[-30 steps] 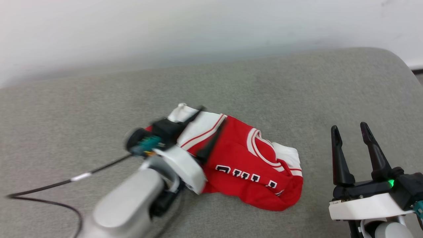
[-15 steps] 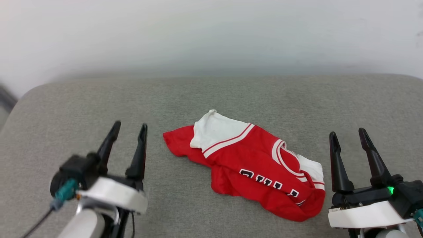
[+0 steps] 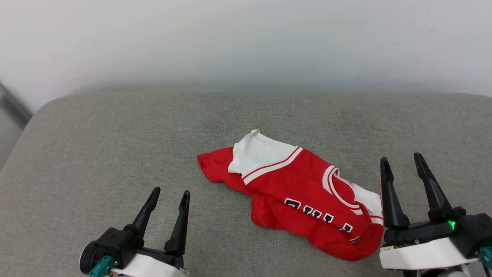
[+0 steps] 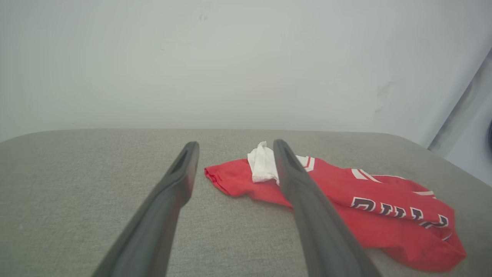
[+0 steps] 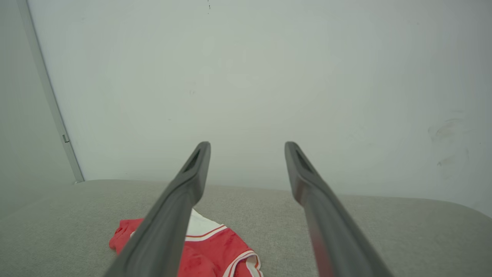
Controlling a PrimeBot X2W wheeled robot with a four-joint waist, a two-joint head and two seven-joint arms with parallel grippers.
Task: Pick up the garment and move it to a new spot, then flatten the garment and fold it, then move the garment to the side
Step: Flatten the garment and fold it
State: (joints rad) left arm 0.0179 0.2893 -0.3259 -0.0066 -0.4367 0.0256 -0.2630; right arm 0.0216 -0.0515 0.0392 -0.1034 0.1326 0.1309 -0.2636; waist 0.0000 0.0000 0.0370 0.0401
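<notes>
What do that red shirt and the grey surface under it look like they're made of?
The garment: soft matte fabric, perhaps polyester; it lies rumpled in limp folds. The grey surface: matte woven upholstery cloth, with a fine flecked weave and rounded, padded-looking corners.

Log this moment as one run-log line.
garment: crumpled on grey cushion | left gripper: open, empty | right gripper: open, empty | stage: not yet flattened

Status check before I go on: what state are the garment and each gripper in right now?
garment: crumpled, neither flattened nor folded, lying on the grey cushion, not gripped.
left gripper: open, empty, left of the garment.
right gripper: open, empty, by the garment's right end.
</notes>
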